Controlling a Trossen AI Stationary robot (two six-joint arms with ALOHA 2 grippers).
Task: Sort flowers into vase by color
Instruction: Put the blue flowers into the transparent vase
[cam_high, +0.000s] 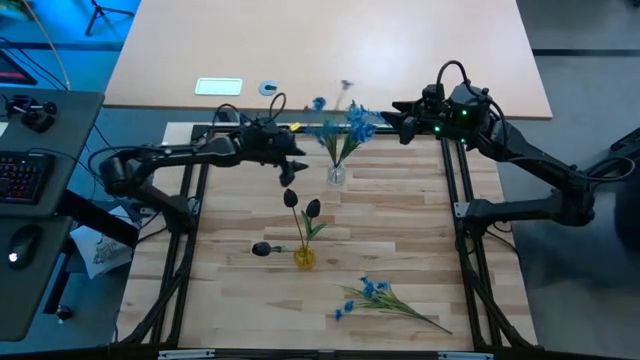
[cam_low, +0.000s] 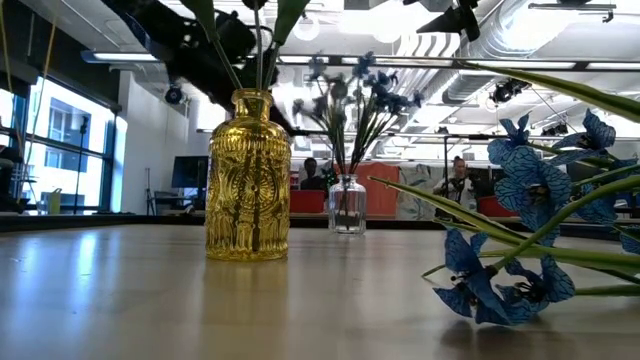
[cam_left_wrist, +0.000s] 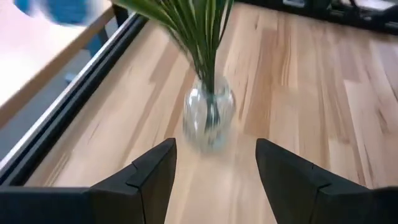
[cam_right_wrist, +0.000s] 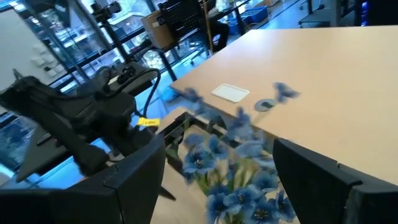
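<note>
A clear glass vase (cam_high: 337, 177) (cam_low: 347, 206) (cam_left_wrist: 209, 115) near the table's far edge holds blue flower sprays (cam_high: 347, 124) (cam_right_wrist: 233, 168). A gold vase (cam_high: 303, 257) (cam_low: 248, 176) at mid-table holds black tulip buds (cam_high: 300, 205) on thin stems. One more blue spray (cam_high: 380, 297) (cam_low: 520, 262) lies flat on the table toward the near edge. My left gripper (cam_high: 295, 170) (cam_left_wrist: 216, 146) is open, just left of the clear vase and facing it. My right gripper (cam_high: 388, 120) (cam_right_wrist: 217, 149) is open, raised at blossom height right of the blue sprays.
Black frame rails (cam_high: 190, 200) (cam_high: 452, 190) run along both sides of the wooden table. A second tabletop (cam_high: 330, 50) beyond the far edge carries a white card (cam_high: 218, 87) and a small round object (cam_high: 268, 88). Bare wood (cam_high: 400, 225) lies right of the gold vase.
</note>
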